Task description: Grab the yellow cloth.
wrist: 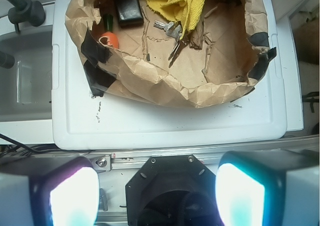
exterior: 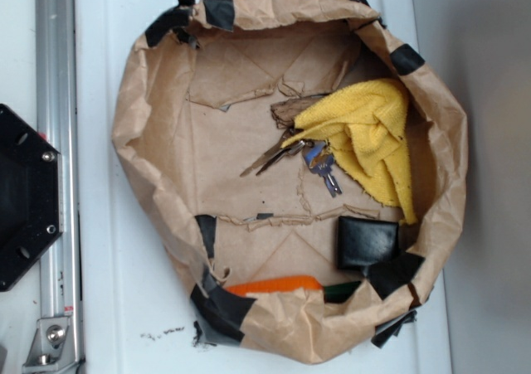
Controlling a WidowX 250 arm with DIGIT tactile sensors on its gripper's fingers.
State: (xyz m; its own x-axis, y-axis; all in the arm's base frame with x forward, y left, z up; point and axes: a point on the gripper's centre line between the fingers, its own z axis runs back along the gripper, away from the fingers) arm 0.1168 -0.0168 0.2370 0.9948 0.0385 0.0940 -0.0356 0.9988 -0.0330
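Gripper [wrist: 157, 191] open, well short of the bag [wrist: 150, 85]: descend onto the yellow cloth [exterior: 369, 133] at its bunched centre, avoiding the keys [exterior: 319, 165].

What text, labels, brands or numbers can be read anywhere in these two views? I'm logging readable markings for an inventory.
None can be read.
The keys may carry stamped marks, but they are too small and blurred to tell.
The black wallet-like square, the yellow cloth, the paper bag and the white lid under it show no lettering.
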